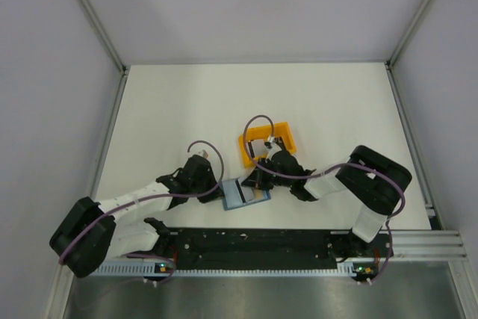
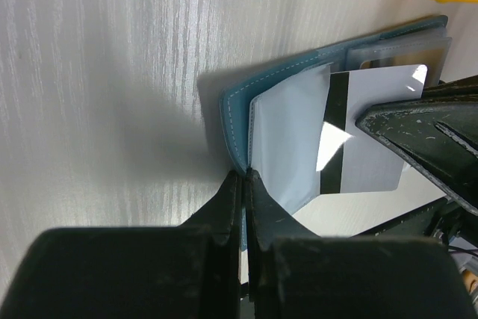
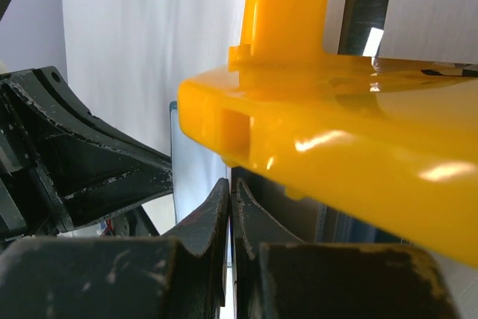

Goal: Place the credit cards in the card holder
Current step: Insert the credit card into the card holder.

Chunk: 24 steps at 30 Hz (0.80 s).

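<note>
The teal-blue card holder (image 1: 237,196) lies open on the table just in front of the arm bases. My left gripper (image 1: 219,189) is shut on its left edge; the left wrist view shows its jaws (image 2: 245,178) pinching the teal cover (image 2: 299,72). A white card with a black magnetic stripe (image 2: 373,117) sits partly inside a translucent pocket of the holder. My right gripper (image 1: 258,182) is at the holder's right side, shut on this card's edge (image 3: 231,187). Its black fingers (image 2: 426,128) lie over the card. Another card with a black stripe lies in the orange tray.
An orange open-topped tray (image 1: 267,143) stands just behind the holder and the right gripper, and fills the right wrist view (image 3: 336,132). The left arm's black finger (image 3: 82,155) is close on the left there. White walls enclose the table.
</note>
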Motion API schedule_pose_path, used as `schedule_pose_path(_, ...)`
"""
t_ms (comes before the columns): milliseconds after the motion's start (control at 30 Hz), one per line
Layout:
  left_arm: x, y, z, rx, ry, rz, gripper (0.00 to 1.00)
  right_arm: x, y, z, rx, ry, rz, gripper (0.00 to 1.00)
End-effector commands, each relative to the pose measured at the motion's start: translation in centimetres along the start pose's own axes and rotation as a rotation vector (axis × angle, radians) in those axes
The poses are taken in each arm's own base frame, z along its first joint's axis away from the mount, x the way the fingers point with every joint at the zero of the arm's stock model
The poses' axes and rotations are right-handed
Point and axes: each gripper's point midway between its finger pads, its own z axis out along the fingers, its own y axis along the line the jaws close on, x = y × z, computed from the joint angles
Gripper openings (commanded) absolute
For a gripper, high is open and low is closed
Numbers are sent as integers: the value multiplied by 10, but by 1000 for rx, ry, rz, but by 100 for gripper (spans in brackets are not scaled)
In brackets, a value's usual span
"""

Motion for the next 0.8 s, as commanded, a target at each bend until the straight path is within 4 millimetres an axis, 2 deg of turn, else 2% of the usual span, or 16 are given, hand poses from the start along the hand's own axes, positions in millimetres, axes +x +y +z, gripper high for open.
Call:
schedule_pose_path(0, 15, 19, 6, -52, 44, -4, 0, 41, -32, -1, 110, 128, 60, 0)
schedule_pose_path(100, 15, 20, 5, -59, 44, 7, 0, 31, -27, 3, 130, 117, -1, 0)
schedule_pose_path(200, 15, 22, 4, -69, 45, 7, 0, 18, -34, 1, 195, 65, -28, 0)
schedule_pose_path(367, 18, 25, 4, -72, 50, 6, 0, 10, -45, 1, 249, 23, -55, 0)
schedule_pose_path(500, 16, 24, 4, -71, 46, 7, 0, 15, -50, 1, 278, 52, -40, 0)
schedule_pose_path(600, 15, 23, 4, -71, 44, 5, 0, 17, -66, -13, 345, 27, -30, 0)
schedule_pose_path(767, 15, 24, 5, -71, 37, -3, 0, 23, -71, -23, 380, 66, -53, 0)
